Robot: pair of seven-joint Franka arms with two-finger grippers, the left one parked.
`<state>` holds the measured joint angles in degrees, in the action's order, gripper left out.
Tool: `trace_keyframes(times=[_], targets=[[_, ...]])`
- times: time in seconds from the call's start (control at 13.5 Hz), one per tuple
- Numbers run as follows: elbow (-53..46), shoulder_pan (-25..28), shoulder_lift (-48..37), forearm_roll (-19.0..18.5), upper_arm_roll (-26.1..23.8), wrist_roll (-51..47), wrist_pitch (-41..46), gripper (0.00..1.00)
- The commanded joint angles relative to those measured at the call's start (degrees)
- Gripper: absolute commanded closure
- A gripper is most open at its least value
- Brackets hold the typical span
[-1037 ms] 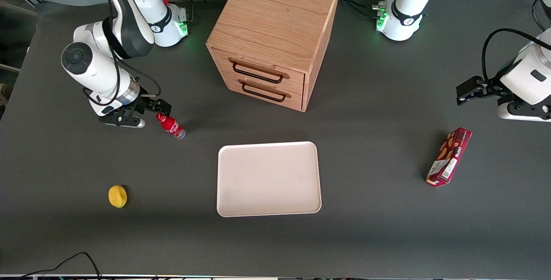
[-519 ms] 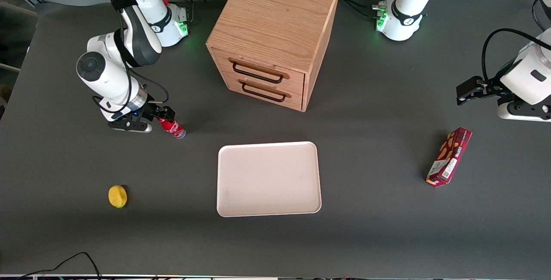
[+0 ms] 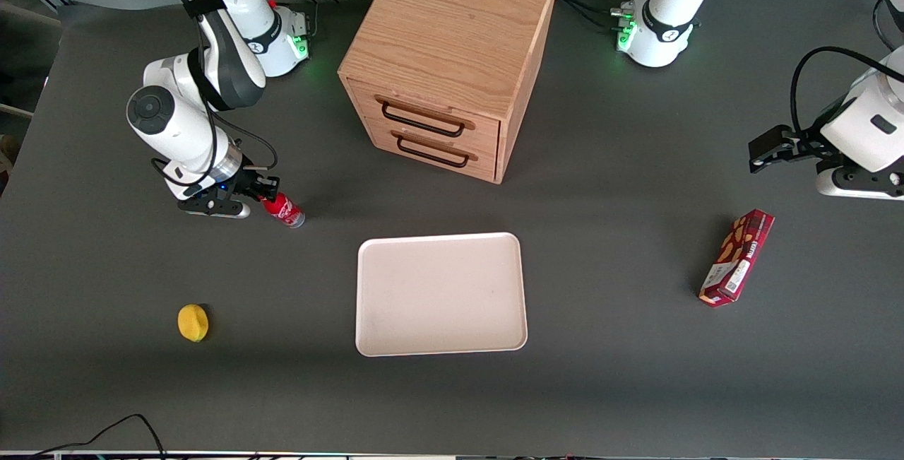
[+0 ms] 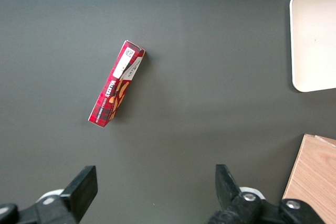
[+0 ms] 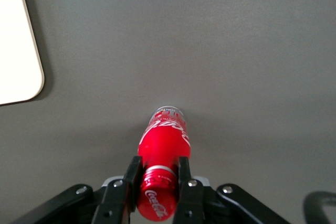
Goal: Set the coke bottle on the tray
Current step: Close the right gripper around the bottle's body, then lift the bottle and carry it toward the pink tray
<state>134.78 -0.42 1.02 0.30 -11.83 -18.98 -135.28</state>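
gripper (image 5: 157, 182) pinching the coke bottle (image 5: 164, 145) at its neck | looks light, slick plastic, could swing | tray (image 3: 441, 294) sits near, nothing on it yet

I see bottle (image 3: 284, 208) (image 5: 164, 145): small, red, white lettering, clear base. Stands on table toward working arm's end, top leaning toward arm in front view. Gripper (image 3: 267, 195) (image 5: 157, 174) fingers press on both sides of its neck; cap end sits between them. Tray (image 3: 441, 294) (image 5: 18, 45): cream-white, rectangular, rounded corners, low rim, flat on table, empty. Bottle well apart from tray, farther from camera.
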Motion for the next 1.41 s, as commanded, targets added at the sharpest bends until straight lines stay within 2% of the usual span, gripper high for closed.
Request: trace_keyframes(times=[0.0,0.22,0.44,0.59,0.74,0.81,0.96,1.11,1.33], targets=[[-5.55,0.07,-3.21,-1.09,-0.03,0.26,9.11,1.0],[-21.43,-0.2,-3.57,-1.09,0.76,2.72,28.51,1.0],[-38.83,0.24,1.15,-0.83,0.15,1.85,41.64,1.0],[-53.93,0.42,9.65,-0.82,-1.51,-2.34,50.16,1.0],[-71.06,1.29,21.77,-1.26,-5.55,-10.42,57.91,1.0],[-76.8,1.99,26.53,-2.22,-7.22,-14.81,58.37,1.0],[-81.76,3.66,33.31,-6.34,-11.09,-21.59,55.67,1.0],[-82.48,5.07,37.72,-9.95,-13.65,-28.71,49.97,1.0],[-82.31,7.36,45.36,-18.72,-16.54,-38.47,40.47,1.0]])
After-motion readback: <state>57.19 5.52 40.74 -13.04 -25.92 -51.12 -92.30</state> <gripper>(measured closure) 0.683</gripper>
